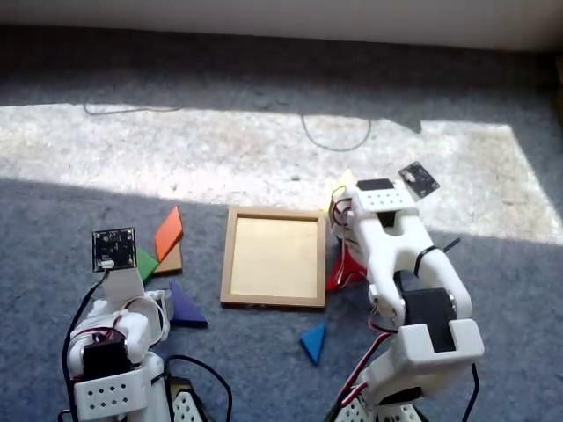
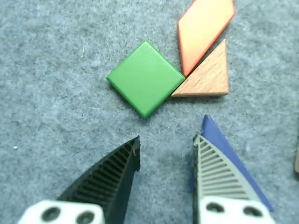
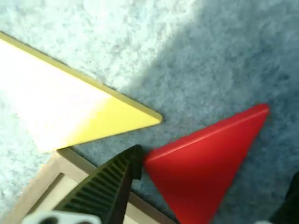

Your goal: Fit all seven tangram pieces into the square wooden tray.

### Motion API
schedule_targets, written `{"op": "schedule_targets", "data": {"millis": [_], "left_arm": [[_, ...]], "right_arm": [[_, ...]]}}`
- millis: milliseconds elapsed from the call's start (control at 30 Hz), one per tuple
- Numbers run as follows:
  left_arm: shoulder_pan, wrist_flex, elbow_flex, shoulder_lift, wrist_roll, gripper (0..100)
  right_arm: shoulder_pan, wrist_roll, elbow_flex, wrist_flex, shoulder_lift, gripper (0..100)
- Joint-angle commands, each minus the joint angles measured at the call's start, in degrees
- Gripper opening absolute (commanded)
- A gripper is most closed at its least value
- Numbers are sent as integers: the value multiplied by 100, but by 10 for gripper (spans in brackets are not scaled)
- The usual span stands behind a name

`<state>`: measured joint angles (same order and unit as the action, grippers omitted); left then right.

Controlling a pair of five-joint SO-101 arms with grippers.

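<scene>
Right of centre in the high view, the right gripper (image 3: 212, 175) hangs low with its fingers spread apart. The red triangle (image 3: 205, 163) lies flat on the carpet (image 3: 210, 56) between them. The black finger (image 3: 110, 186) has its tip right at one corner of the red piece. The other finger is far off at the other side, so nothing is held. Just beside the red piece is the yellow triangle (image 3: 79, 109), and a corner of the tray (image 3: 32, 193) is close by.

At the lower left of the high view, the left gripper (image 2: 167, 140) is open too and holds nothing. The green square (image 2: 145, 78) lies just ahead of its tips. It touches the wood triangle (image 2: 208, 77), which touches the orange piece (image 2: 205, 28). The dark blue triangle (image 2: 211, 127) is partly hidden behind one finger.

The tray sits in the middle of the high view with no pieces in it yet. A light blue triangle (image 1: 314, 341) lies alone below it.

Here is what could go wrong. The red piece looks thin and flat, so the fingers may slide over it. They may also push it against the tray wall and not lift it. A squeeze at a pointed corner could make it spin or pop out. The yellow piece is so near that it could get bumped. On the left, grabbing the green square could drag its two neighbours along.
</scene>
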<state>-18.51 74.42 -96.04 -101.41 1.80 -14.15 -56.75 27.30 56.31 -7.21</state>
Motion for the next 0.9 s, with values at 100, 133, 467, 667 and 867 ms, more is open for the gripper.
{"op": "schedule_targets", "data": {"millis": [100, 133, 467, 667, 867], "left_arm": [[-48, 44, -110, -286, 18, 185], [-48, 44, -110, -286, 18, 185], [-48, 44, -110, -286, 18, 185], [-48, 44, -110, -286, 18, 185], [-48, 44, -110, -286, 18, 185]], "right_arm": [[31, -53, 31, 4, 48, 450], [31, -53, 31, 4, 48, 450], [84, 0, 31, 22, 92, 272], [92, 220, -22, 629, 101, 271], [163, 299, -426, 1086, 514, 268]]}}
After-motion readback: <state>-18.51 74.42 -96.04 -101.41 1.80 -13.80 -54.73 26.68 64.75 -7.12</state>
